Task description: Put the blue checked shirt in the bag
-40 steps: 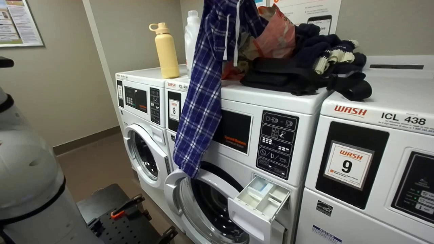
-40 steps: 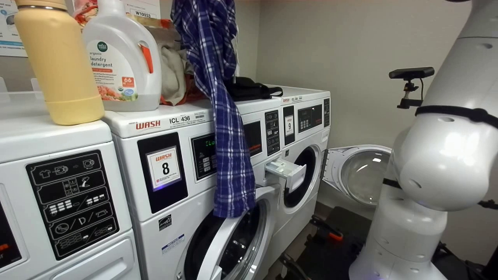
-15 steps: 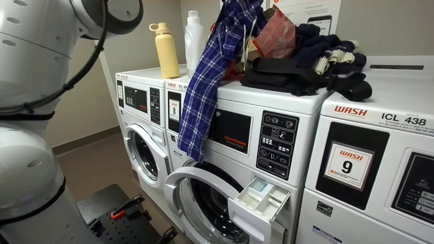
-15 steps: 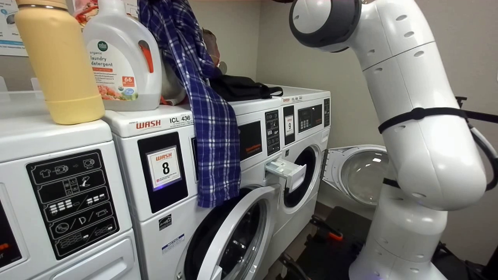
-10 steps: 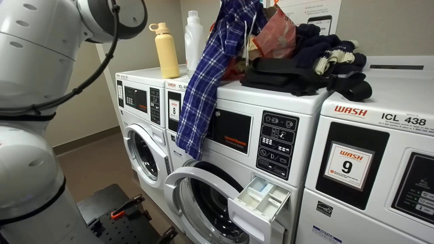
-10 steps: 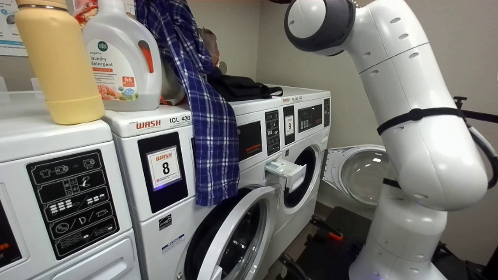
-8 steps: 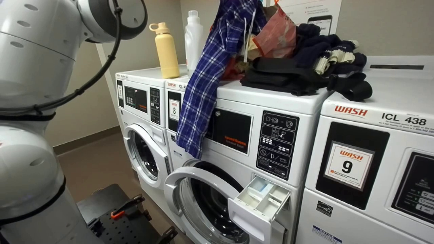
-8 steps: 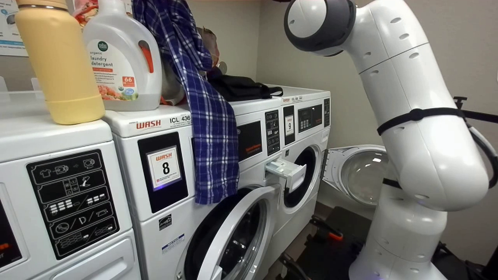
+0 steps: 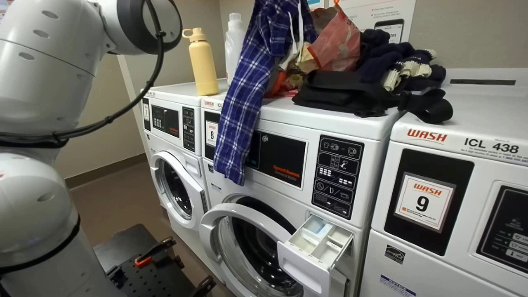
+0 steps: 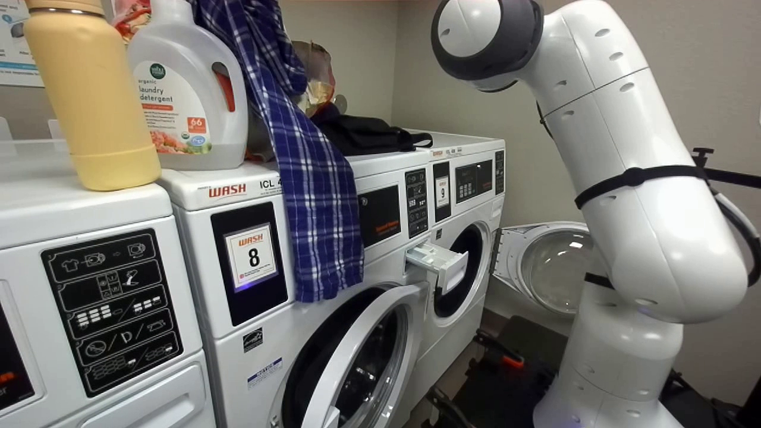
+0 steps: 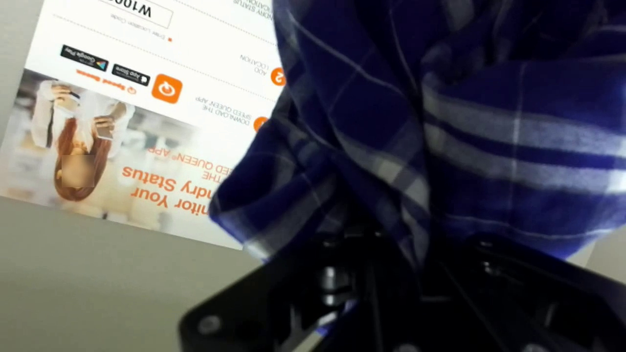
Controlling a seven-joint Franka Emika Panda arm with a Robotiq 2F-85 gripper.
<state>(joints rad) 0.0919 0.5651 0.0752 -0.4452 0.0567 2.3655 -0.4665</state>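
1. Bench point(image 9: 478, 109), white, made up of washer tops. Its front edge is crossed by the blue checked shirt point(image 9: 243, 95); whether cloth and edge touch cannot be told.
2. Washer 8 point(image 10: 285, 342), below that edge. Door point(image 9: 251, 213) ajar, its ring just below the shirt's hem point(image 9: 231, 173) in an exterior view; drawer point(image 9: 315, 251) jutting out, apart from the cloth.
3. Detergent jug point(image 10: 178, 83), upright, just beside the shirt: the tight side. Yellow bottle point(image 10: 95, 101), upright, next along, apart from the cloth.
4. Reddish bag point(image 9: 338, 41), crumpled, near the shirt's upper part, showing in an exterior view on the side away from the jug; mouth cannot be made out. Black clothes point(image 9: 383, 62) heaped beyond.
5. Open room: a wide gap between hanging cloth and robot arm point(image 10: 618, 131), wall point(image 10: 357, 65) showing through in both exterior views.
6. Shirt, position: aloft, upper end past the top of both exterior views; lower length in front of washer 8, outside the bag.
7. Shirt, long axis: steep, hem downward. Lower half point(image 9: 237, 136) slants to lower left in an exterior view; the same half point(image 10: 324, 220) slants to lower right in an exterior view.
8. Claw point(image 11: 420, 249), black, at the lower edge of the wrist view: fingers together, clamped on a gathered fold of the shirt. Cloth fans upward from it, beside a poster point(image 11: 122, 137) with inverted lettering.
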